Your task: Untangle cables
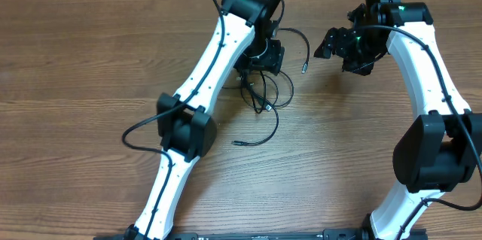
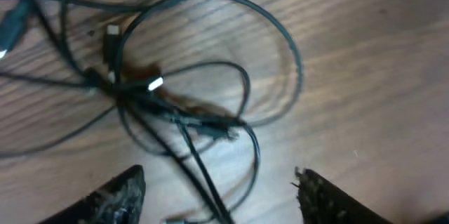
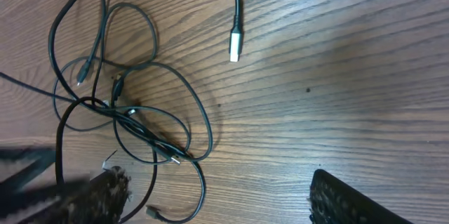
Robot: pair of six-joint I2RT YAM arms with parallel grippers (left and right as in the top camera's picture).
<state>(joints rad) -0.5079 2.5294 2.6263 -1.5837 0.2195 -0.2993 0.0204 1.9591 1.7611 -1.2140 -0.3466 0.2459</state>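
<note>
The cables (image 3: 130, 112) lie in one tangled bunch on the wooden table (image 1: 90, 59), near its middle. One plug (image 3: 235, 45) lies apart from the bunch. The left gripper (image 2: 219, 178) and right gripper (image 3: 217, 182) hover above, jaws released, holding nothing.

- left arm (image 1: 197, 82): white, long, leans from near edge up toward middle
- elbow (image 1: 184, 129): black, bent a little
- left wrist (image 1: 252, 3): black
- left hand (image 1: 263, 58): points down, fingers (image 2: 116, 197) wide apart, tips dark and rough
- right arm (image 1: 425, 67): white, goes up right side, bends in toward middle
- right wrist (image 1: 395, 10): black, green light
- right hand (image 1: 340, 50): tilted toward left, fingers (image 3: 351, 199) wide apart
- both hands near each other, not touching
</note>
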